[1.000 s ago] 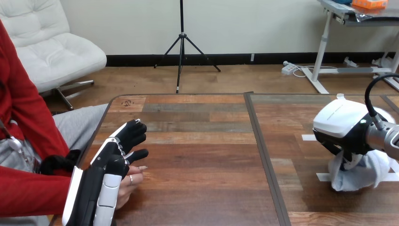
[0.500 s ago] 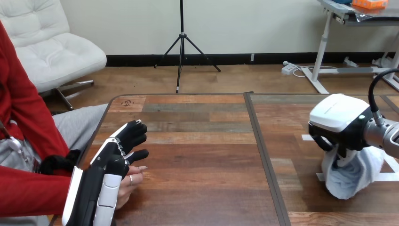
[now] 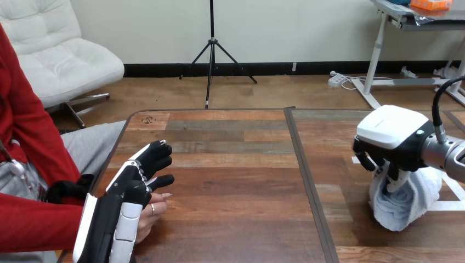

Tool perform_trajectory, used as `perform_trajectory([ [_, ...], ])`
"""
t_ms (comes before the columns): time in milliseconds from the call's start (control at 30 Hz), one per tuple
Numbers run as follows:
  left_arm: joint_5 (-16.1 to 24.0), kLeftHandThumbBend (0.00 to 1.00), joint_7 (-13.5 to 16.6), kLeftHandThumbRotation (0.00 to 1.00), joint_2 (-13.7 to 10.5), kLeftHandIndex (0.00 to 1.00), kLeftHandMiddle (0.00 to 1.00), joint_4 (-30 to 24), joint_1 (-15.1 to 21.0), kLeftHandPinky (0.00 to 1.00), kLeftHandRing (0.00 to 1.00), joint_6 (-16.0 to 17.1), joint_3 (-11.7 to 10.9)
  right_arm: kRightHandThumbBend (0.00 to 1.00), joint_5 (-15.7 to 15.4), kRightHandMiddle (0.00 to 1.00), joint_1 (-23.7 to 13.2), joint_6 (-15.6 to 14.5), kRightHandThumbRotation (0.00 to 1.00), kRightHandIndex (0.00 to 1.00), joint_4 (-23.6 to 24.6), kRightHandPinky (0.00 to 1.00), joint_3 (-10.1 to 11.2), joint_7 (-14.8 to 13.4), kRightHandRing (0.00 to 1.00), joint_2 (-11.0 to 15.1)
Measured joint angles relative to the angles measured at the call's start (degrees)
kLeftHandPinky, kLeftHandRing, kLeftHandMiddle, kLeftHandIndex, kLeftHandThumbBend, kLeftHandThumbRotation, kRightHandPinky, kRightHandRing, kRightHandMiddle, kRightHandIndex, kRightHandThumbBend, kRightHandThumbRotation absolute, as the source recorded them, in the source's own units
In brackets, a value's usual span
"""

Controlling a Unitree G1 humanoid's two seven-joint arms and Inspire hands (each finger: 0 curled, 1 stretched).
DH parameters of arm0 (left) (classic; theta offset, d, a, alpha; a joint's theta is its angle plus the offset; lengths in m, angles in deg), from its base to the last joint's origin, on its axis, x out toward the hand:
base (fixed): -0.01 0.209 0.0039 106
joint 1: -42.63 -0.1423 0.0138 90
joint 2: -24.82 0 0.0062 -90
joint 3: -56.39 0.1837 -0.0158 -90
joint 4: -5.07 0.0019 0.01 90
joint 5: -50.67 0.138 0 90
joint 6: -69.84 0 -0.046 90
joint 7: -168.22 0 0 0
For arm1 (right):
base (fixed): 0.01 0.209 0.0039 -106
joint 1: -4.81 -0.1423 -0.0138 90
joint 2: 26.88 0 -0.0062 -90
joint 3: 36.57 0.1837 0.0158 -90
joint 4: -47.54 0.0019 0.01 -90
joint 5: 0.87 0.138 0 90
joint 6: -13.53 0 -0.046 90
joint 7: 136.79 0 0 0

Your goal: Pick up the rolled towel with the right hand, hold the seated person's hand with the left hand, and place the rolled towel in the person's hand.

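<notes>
- The right hand is opening its black fingers at the top of the rolled towel. The towel is a white, soft, fluffy bundle, resting below the hand on the right part of the plank-patterned wooden table.
- The left hand is lying with straight fingers over the person's hand at the table's left edge, grasping nothing.

1. The head camera looked forward and down across the wooden table, and the frame's bottom edge cut the tabletop.
2. The table's far edge ran across mid-frame, with its far left corner in view.
3. Both arms sat close to the lens: the left hand by the table's left edge, the right hand with the rolled towel towards its right side.
</notes>
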Motion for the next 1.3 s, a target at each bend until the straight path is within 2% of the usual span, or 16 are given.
perform_trajectory([
  [267, 0.0, 0.75, -0.4, 1.0, 0.0, 0.81, 0.85, 0.0, 0.0, 0.76, 0.86, 0.0, 0.0, 0.72, 1.5, 0.39, 0.0, 1.0, 0.0, 0.38, 0.1, 0.27, 1.8, 0.2, 0.33, 0.0],
  [333, 0.0, 0.75, -0.4, 1.0, 0.0, 0.81, 0.85, 0.0, 0.0, 0.76, 0.86, 0.0, 0.0, 0.72, 2.1, 0.42, 0.0, 1.3, 0.0, 0.4, 0.1, 0.29, 2.2, 0.4, 0.35, 0.0],
  [633, 0.0, 0.75, -0.5, 1.0, 0.0, 0.81, 0.85, 0.0, 0.0, 0.76, 0.86, -0.1, 0.0, 0.75, 5.5, 0.48, 0.0, 2.2, 0.0, 0.46, 0.2, 0.37, 5.0, 4.0, 0.43, -0.3],
  [933, 0.1, 0.75, -0.5, 1.0, 0.0, 0.81, 0.85, 0.0, 0.0, 0.77, 0.86, -0.2, 0.0, 0.79, 7.5, 0.54, 0.0, 1.9, 0.0, 0.54, 0.2, 0.42, 6.5, 8.1, 0.48, -1.0],
  [1133, 0.1, 0.75, -0.5, 1.0, 0.0, 0.81, 0.85, 0.0, 0.0, 0.77, 0.86, -0.2, 0.0, 0.78, 9.1, 0.59, 0.0, 1.5, 0.15, 0.6, 0.2, 0.47, 7.5, 12.0, 0.54, -1.8],
  [1233, 0.0, 0.75, -0.6, 1.0, 0.0, 0.81, 0.86, 0.0, 0.0, 0.77, 0.87, -0.2, 0.0, 0.77, 9.7, 0.61, 0.0, 1.6, 0.26, 0.62, 0.4, 0.5, 8.1, 13.6, 0.56, -2.1],
  [1267, 0.0, 0.75, -0.6, 1.0, 0.0, 0.81, 0.85, 0.0, 0.0, 0.77, 0.86, -0.2, 0.0, 0.77, 9.9, 0.62, 0.0, 1.6, 0.36, 0.63, 0.5, 0.52, 8.2, 14.3, 0.58, -2.1],
  [1300, 0.0, 0.75, -0.6, 1.0, 0.0, 0.81, 0.85, 0.0, 0.0, 0.77, 0.86, -0.2, 0.0, 0.77, 10.2, 0.63, 0.0, 1.6, 0.39, 0.64, 0.6, 0.53, 8.4, 14.8, 0.58, -2.2],
])
